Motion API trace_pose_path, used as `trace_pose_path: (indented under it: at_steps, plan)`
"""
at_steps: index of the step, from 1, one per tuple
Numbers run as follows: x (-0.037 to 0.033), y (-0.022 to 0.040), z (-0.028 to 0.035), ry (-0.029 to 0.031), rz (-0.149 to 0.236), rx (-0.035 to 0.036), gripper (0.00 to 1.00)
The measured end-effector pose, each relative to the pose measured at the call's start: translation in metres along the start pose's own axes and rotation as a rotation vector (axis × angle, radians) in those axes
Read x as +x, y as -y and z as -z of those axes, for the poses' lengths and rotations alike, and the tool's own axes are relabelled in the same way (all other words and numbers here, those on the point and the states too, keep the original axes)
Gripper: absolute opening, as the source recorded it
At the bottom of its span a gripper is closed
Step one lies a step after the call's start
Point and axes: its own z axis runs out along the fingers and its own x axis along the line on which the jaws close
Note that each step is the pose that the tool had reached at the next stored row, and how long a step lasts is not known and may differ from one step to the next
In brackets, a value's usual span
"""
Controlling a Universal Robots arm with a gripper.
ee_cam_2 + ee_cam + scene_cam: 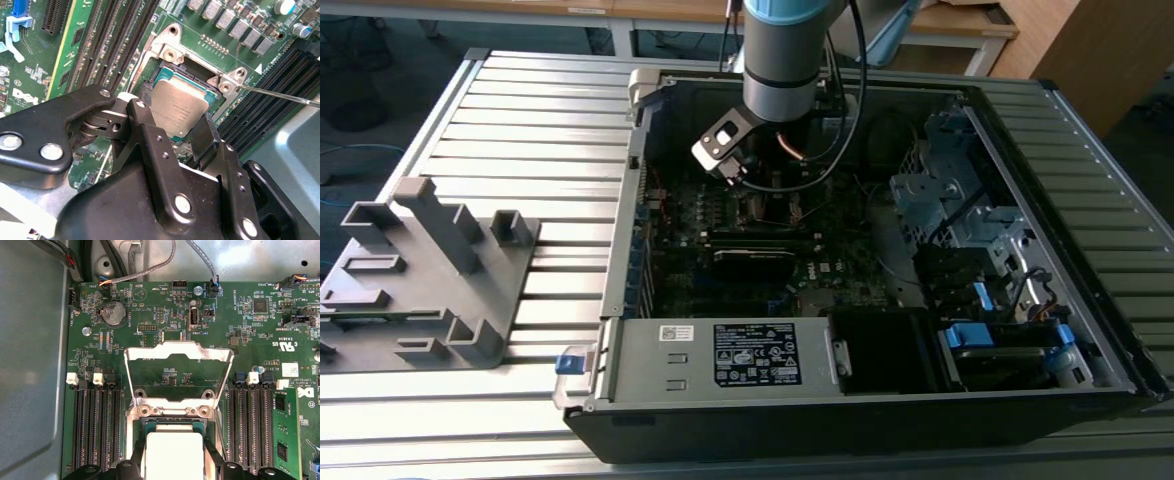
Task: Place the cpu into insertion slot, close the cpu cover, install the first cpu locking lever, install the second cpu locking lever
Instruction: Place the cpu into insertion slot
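tool (pixel 176 120) closed on the cpu (pixel 178 102), which sits at the slot (pixel 150 52); can't tell if it's fully seated. cover (pixel 145 352) is flipped up open and a lever (pixel 280 95) sticks out sideways. white label (pixel 754 365) on the psu (pixel 667 375), white silkscreen on the board (pixel 150 305).

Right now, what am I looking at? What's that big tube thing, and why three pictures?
The tube is a robot arm reaching into an open computer case lying on a ribbed metal table, beside a grey plastic stand. That picture comes from a camera off the arm. The other two come from cameras riding on its wrist, looking at the green motherboard. The black jaws pinch a small square cpu right at its insertion slot. The silver cpu cover stands open.
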Motion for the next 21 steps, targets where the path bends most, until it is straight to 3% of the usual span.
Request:
trace_pose_path:
  at_steps: [21]
  plan:
    - [0.0, 0.0, -0.0004, 0.0001, 0.0, -0.0001, 0.54]
